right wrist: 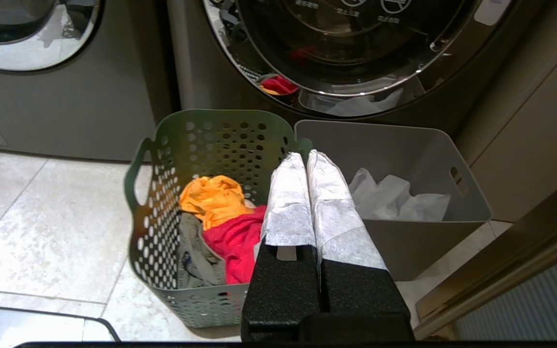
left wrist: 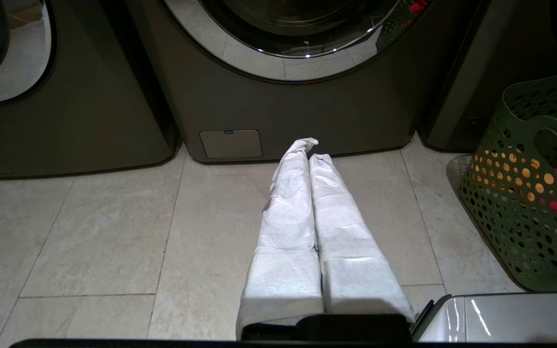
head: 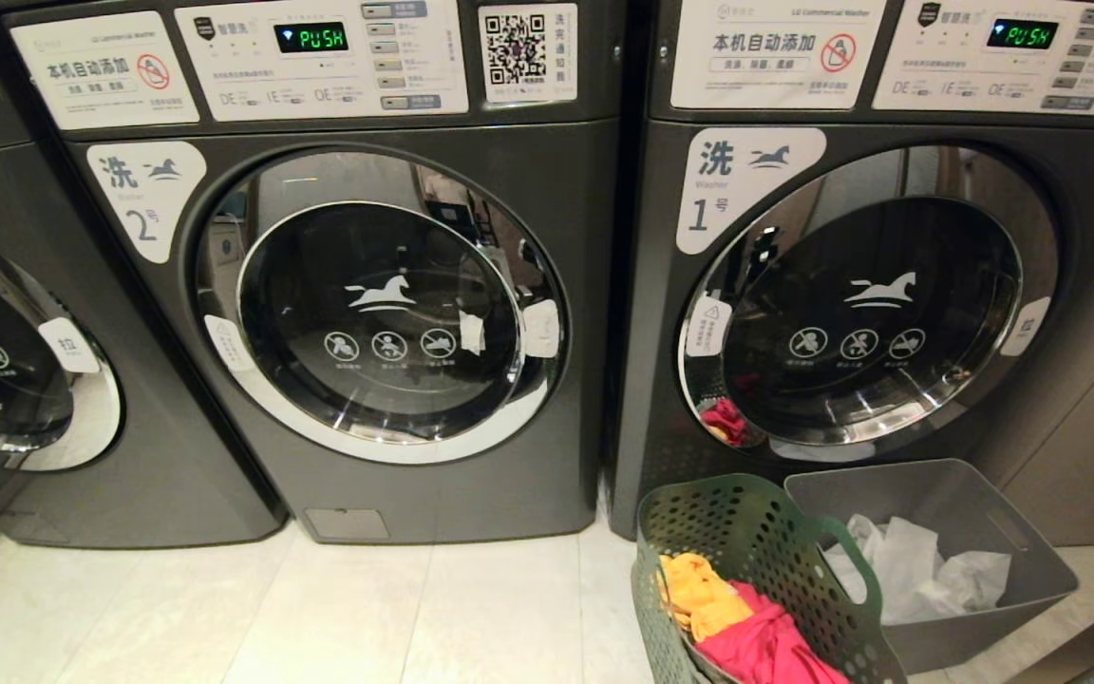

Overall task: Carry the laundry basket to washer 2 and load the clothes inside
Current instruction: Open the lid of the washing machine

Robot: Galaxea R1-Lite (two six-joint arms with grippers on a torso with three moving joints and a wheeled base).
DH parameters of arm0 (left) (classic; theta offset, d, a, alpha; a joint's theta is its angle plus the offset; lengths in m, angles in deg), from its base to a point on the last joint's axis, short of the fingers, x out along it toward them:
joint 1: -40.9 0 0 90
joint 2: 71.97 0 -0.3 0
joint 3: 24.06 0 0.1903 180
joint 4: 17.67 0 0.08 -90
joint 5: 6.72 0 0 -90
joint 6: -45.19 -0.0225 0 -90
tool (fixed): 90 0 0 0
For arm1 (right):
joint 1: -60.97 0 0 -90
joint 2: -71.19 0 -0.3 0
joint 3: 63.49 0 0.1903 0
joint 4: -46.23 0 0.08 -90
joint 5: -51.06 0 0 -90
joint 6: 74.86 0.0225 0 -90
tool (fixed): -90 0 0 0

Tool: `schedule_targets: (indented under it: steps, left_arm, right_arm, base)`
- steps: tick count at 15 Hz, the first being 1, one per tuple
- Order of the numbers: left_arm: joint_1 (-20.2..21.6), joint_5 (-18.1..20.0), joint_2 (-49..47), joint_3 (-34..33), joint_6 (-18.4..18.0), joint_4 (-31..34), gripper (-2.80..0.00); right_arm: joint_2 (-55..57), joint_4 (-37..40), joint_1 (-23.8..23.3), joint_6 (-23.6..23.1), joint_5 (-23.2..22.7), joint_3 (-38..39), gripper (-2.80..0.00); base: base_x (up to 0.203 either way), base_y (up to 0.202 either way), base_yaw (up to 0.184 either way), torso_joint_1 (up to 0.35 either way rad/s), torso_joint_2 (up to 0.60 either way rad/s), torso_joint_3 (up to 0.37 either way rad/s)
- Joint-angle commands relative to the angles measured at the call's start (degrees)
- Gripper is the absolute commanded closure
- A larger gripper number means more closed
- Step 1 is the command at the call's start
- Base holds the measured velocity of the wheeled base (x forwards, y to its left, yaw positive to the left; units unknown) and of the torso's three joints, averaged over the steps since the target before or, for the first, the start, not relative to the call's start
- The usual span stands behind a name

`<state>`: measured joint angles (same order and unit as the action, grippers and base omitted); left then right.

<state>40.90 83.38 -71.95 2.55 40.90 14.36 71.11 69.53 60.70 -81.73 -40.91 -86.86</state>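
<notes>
The dark green laundry basket (head: 746, 560) stands on the floor in front of the washer marked "1", with yellow (head: 694, 594), pinkish-red (head: 765, 651) and grey-olive (right wrist: 196, 256) clothes inside. Washer 2 (head: 376, 304) is to its left, its round chrome-rimmed door closed. In the right wrist view the basket (right wrist: 162, 217) sits below my right gripper (right wrist: 306, 155), which hangs shut and empty over its rim. My left gripper (left wrist: 310, 150) is shut and empty above bare tiles before washer 2 (left wrist: 298, 106), the basket (left wrist: 530, 193) off to its side. Neither arm shows in the head view.
A grey solid-walled bin (head: 974, 560) with white plastic bags stands right beside the basket. Washer 1 (head: 870, 304) and a third machine (head: 6, 361) flank washer 2, doors closed. Pale floor tiles (head: 319, 617) lie in front; a wall panel (right wrist: 539, 121) is at the far right.
</notes>
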Motion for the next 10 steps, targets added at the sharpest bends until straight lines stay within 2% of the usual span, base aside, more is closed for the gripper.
schedule_targets:
  steps: [1,10]
  left_arm:
    - [0.0,0.0,0.0,0.0,0.0,0.0,0.0]
    - [0.0,0.0,-0.1,0.0,0.1,0.0,0.0]
  right_arm:
    - [0.1,0.0,0.0,-0.2,-0.1,0.0,0.0]
    - [0.1,0.1,0.0,0.3,0.1,0.0,0.0]
  base:
    - [0.0,-0.195,0.0,0.004,0.0,-0.001]
    - [0.0,-0.193,0.002,0.002,0.0,0.003]
